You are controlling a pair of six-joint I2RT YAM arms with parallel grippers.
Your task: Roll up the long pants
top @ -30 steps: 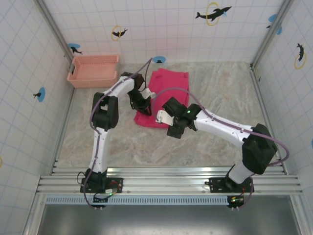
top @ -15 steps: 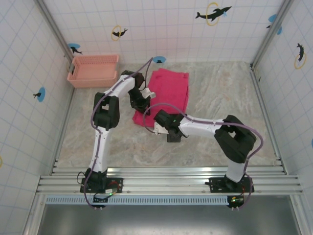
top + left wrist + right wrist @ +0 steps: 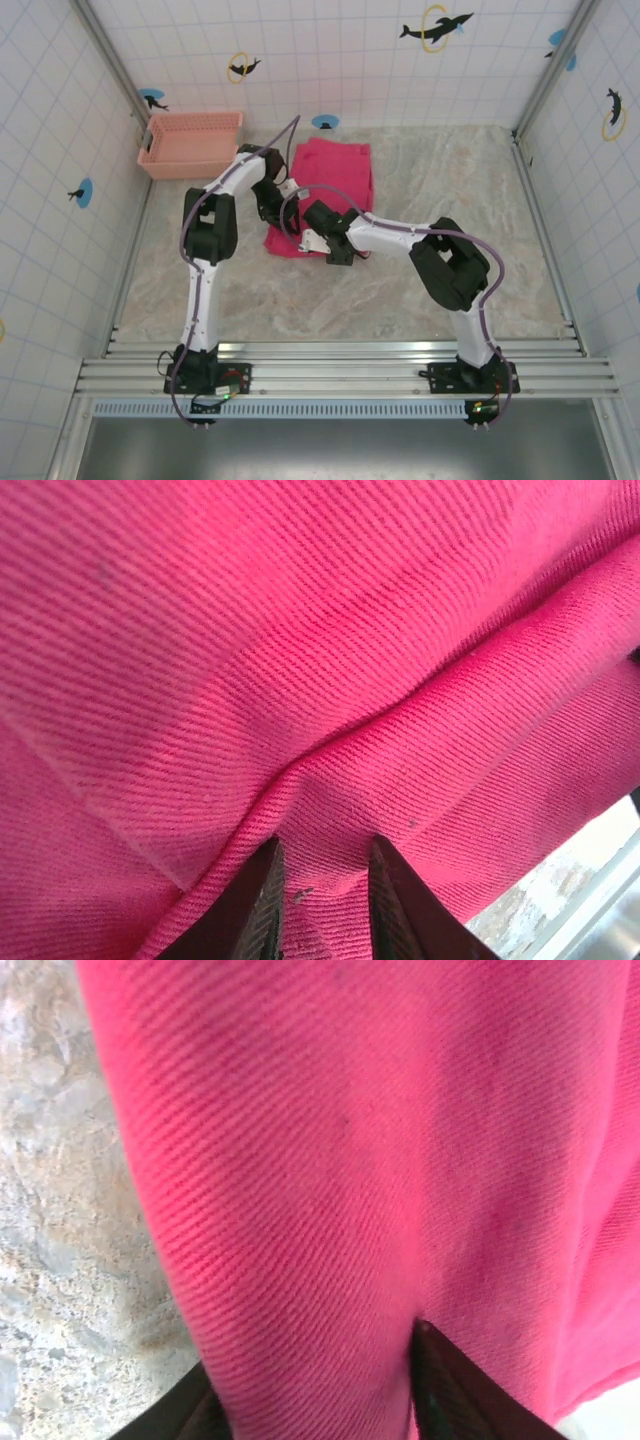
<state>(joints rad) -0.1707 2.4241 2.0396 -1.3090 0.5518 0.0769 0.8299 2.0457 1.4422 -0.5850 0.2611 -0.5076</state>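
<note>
So the long pants [image 3: 335,180] are lying folded into a rough rectangle on the marble-look table [image 3: 450,200], toward the back and a bit left of centre. The salmon basket [image 3: 190,143] sits off to the left of them against the wall, not touching.

Both arms are on the near end of the cloth. The left gripper [image 3: 273,212] is at the near-left edge, and the right gripper [image 3: 314,237] is just beside it at the near edge, a little further right.

On the left wrist cam the two dark fingers [image 3: 262,905] stand close together with a small ridge of pink fabric pinched up between them, so that one is clamped on the pants. The rest of the cloth runs away above the fingers in a couple of long folds.

On the right wrist cam a thick fold of the pants goes straight down between the fingers [image 3: 445,1390], which are still closing on it, so it's not gripping the pants yet. Bare table is just left of that fold.
</note>
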